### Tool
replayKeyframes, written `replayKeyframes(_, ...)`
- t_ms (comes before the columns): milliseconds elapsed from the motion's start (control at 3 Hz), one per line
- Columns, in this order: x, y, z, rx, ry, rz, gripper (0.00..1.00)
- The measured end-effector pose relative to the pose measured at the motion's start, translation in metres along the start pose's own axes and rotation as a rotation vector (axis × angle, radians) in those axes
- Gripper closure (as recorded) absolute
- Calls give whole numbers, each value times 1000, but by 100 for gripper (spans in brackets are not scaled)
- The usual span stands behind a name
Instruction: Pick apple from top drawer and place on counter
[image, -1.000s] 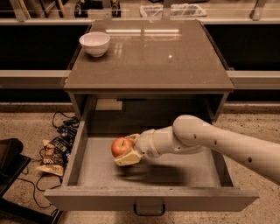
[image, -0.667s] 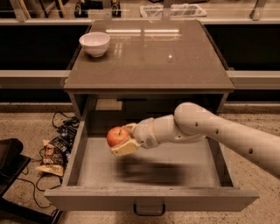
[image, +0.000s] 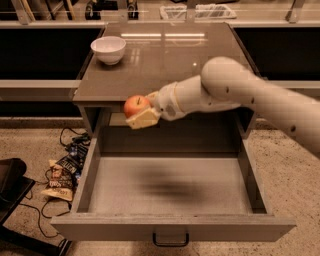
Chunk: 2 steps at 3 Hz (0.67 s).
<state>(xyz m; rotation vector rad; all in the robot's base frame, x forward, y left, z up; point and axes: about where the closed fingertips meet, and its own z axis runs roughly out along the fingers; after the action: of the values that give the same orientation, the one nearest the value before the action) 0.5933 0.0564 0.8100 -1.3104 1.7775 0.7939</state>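
The red-orange apple (image: 136, 105) is held in my gripper (image: 141, 112), whose pale fingers (image: 144, 119) are closed around it. The gripper hangs in the air at the front edge of the counter (image: 165, 65), above the back left of the open top drawer (image: 170, 187). The drawer's grey floor is bare, with the arm's shadow on it. Its dark handle (image: 171, 241) shows on the front. My white arm reaches in from the right.
A white bowl (image: 108, 49) stands at the counter's back left. Snack packets and cables (image: 62, 170) lie on the speckled floor left of the drawer. A dark object (image: 10, 180) sits at the far left.
The gripper has lifted the apple from the drawer floor up and back to the level of the counter's front edge.
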Motion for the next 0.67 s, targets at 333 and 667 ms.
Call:
replayKeyframes(333, -47, -45, -23, 124, 86, -7, 100)
replayKeyframes(667, -68, -89, -43, 241, 163, 43, 100)
